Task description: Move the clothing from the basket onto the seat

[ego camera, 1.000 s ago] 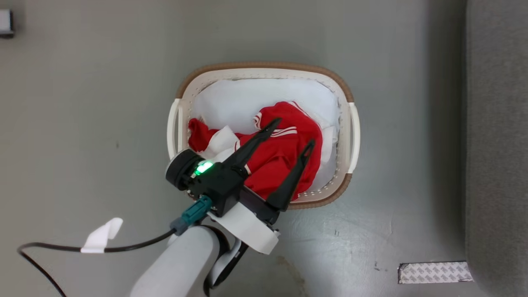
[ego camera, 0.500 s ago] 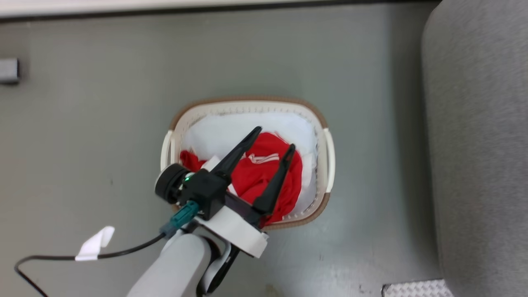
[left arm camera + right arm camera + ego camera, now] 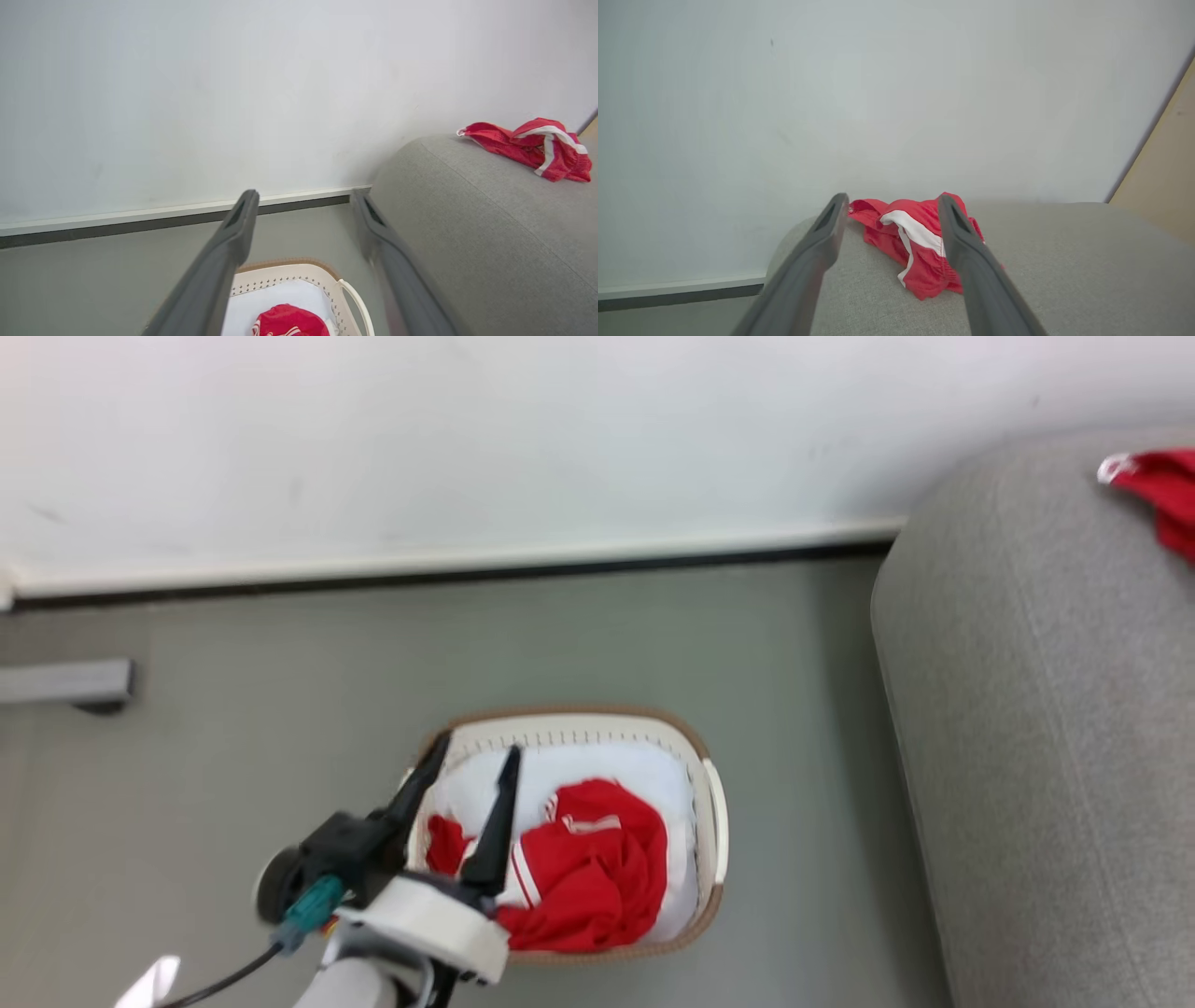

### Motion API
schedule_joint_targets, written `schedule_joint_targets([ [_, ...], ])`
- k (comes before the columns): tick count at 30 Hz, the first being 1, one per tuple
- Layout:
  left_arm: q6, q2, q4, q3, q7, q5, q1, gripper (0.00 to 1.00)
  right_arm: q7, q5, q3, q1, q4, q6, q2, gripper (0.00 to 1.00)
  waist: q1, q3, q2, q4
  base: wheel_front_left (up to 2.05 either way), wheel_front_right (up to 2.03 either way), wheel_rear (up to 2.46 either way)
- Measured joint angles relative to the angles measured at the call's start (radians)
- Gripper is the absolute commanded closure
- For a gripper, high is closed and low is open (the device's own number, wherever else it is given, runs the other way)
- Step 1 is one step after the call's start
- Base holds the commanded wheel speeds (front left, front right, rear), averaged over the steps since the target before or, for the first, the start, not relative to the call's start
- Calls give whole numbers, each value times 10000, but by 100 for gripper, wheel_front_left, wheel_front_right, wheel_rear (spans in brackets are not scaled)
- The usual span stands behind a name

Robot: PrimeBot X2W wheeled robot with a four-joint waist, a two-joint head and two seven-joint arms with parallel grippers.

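One red piece (image 3: 920, 252) down on seat (image 3: 1064, 261), crumpled near wall end. Right gripper (image 3: 893, 199) spread wide, nothing between jaws, hovering just short of that piece (drop looks finished to me). Other clothing (image 3: 588, 877) heaped in basket (image 3: 579, 717) on floor beside seat, lying on white liner (image 3: 597, 770). Left gripper (image 3: 474, 749) wide too, empty, poised above basket's left rim. Step in hand, my guess: raising and drawing back both arms after the drop. Next move calls for drawing both open grippers further back, leaving red heap in basket.

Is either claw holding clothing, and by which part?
Nothing held. Left claw open near the basket; right claw open, red garment lying loose on the seat.
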Motion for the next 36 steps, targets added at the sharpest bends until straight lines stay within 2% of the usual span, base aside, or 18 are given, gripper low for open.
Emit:
schedule_joint_targets([
  [6,263,13,161,834,-71,-40,868,0,-359,629,955,1301,-240,0,460,0,0,-992,0,208,0,0,0],
  [10,265,-17,161,1392,-73,203,1492,0,-552,826,1866,1978,-104,0,612,0,0,-1481,0,366,0,0,0],
  [20,-165,-479,351,2391,-73,874,2818,0,-644,1693,3787,3259,362,0,698,0,1,-2413,0,497,0,0,0],
  [36,-861,-984,644,3009,-73,1710,3289,0,-654,2144,4259,3777,497,0,700,0,4,-2913,0,504,0,0,0],
])
